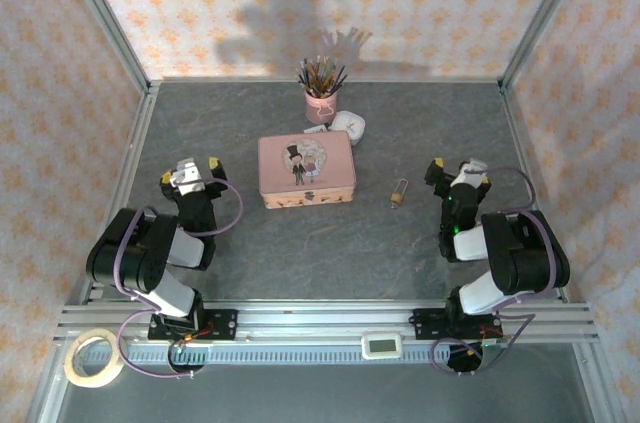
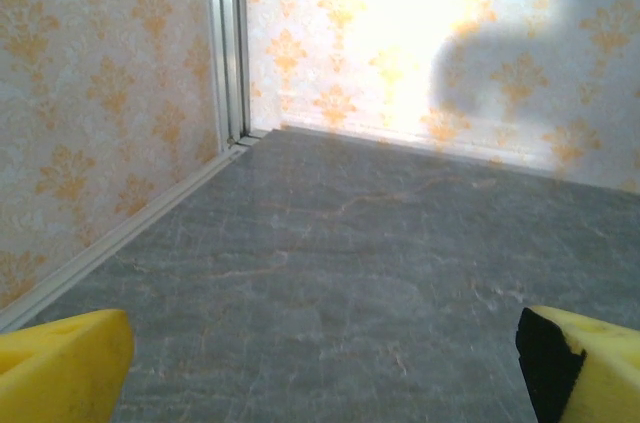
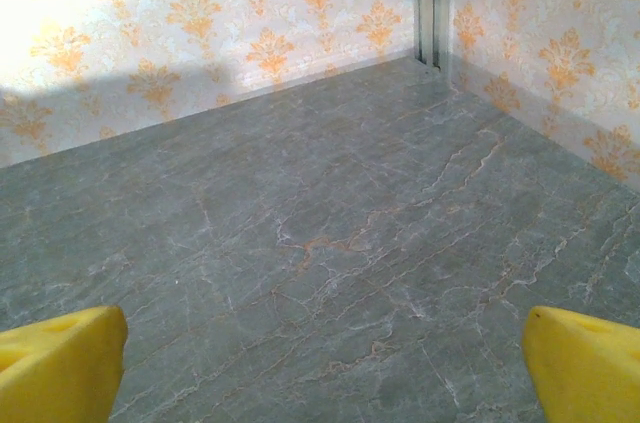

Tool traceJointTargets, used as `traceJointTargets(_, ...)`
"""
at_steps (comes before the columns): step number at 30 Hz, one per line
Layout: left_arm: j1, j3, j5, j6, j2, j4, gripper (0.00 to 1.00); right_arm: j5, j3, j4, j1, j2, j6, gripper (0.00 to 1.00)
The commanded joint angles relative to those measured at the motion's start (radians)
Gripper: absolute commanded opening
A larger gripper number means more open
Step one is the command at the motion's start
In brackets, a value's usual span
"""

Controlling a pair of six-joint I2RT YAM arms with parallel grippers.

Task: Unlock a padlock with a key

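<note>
A tiny brass padlock [image 1: 398, 195] with a thin silver shackle lies on the grey table, right of the pink tin and left of my right gripper [image 1: 455, 169]. That gripper is open, its yellow fingertips [image 3: 60, 368] wide apart over bare tabletop. My left gripper [image 1: 191, 169] sits at the left, also open, with its yellow fingertips [image 2: 62, 363] spread over bare table. I cannot make out a key in any view.
A pink illustrated tin [image 1: 306, 169] stands mid-table. Behind it are a pink cup of pencils [image 1: 321, 95] and a small white object [image 1: 348, 126]. Papered walls enclose the table on three sides. A tape roll [image 1: 93, 356] lies off the near left corner.
</note>
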Motion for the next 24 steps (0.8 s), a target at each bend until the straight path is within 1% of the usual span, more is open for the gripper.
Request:
traceJointTargets(1, 0.016, 0.017, 0.024, -0.031, -0.013, -0.048, 0.99, 0.01, -0.002, 0.053, 0.001, -0.004, 0.005, 1.0)
traceJointTargets(24, 0.015, 0.013, 0.017, -0.027, -0.01, -0.034, 0.99, -0.003, 0.003, 0.046, 0.001, -0.002, -0.003, 1.0)
